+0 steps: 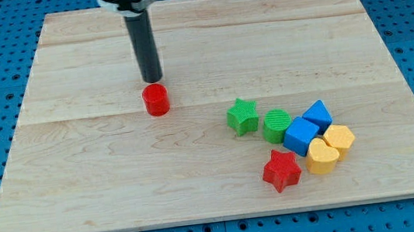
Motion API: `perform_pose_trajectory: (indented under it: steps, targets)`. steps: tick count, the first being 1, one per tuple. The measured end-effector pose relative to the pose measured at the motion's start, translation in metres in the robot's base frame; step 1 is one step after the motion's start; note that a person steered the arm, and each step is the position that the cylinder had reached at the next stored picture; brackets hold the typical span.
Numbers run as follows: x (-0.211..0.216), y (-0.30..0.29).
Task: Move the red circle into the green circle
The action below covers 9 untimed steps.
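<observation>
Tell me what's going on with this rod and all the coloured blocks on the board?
A robot arm's dark rod is pushing blocks on a wooden board. My tip sits just above the red circle, towards the view's top. The green circle lies well off to the view's lower right, in a cluster with a green star, two blue blocks, a yellow heart, a yellow hexagon and a red star. The red circle has not reached it yet.

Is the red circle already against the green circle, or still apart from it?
Apart. The red circle sits alone just below my tip; bare wood and the green star lie between it and the green circle.
</observation>
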State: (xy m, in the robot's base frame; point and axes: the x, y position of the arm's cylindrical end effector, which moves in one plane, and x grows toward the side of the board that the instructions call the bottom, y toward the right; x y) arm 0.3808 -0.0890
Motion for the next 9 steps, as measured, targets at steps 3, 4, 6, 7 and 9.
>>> perform_pose_trajectory:
  steps: [3,4,6,7,9]
  targets:
    - [0.053,0.014]
    - [0.070,-0.001]
    - [0.119,0.081]
    - [0.121,0.057]
    - [0.165,0.072]
